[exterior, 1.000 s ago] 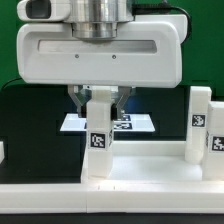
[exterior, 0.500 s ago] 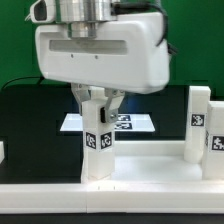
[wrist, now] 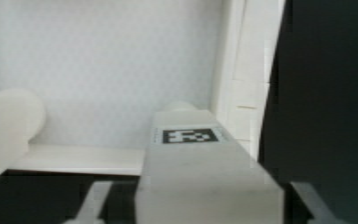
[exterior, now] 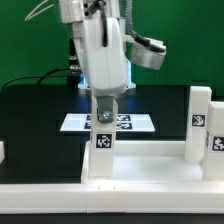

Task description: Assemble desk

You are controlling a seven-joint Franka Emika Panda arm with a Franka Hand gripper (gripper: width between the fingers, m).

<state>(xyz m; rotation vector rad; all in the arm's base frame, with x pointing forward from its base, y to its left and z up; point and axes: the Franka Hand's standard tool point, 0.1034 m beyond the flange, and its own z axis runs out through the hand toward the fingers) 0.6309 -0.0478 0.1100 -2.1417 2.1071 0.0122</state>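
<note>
The desk's white tabletop point(exterior: 140, 168) lies flat across the front of the exterior view, rim up. A white square leg point(exterior: 103, 145) with a black-and-white tag stands upright in it at the middle. My gripper point(exterior: 104, 108) comes straight down on the leg's top and is shut on it, seen from its narrow side. In the wrist view the leg point(wrist: 197, 160) runs away from the camera to the tabletop point(wrist: 105, 60), with a finger point(wrist: 98, 204) on either side of it. Another tagged leg point(exterior: 200, 125) stands upright at the exterior view's right.
The marker board point(exterior: 135, 122) lies on the black table behind the tabletop. A rounded white part point(wrist: 5, 122) shows beside the held leg in the wrist view. A small white piece point(exterior: 2, 150) sits at the exterior view's left edge.
The gripper has turned about a quarter turn around its vertical axis, from broad face to narrow side. The held leg's tag has shifted with it.
</note>
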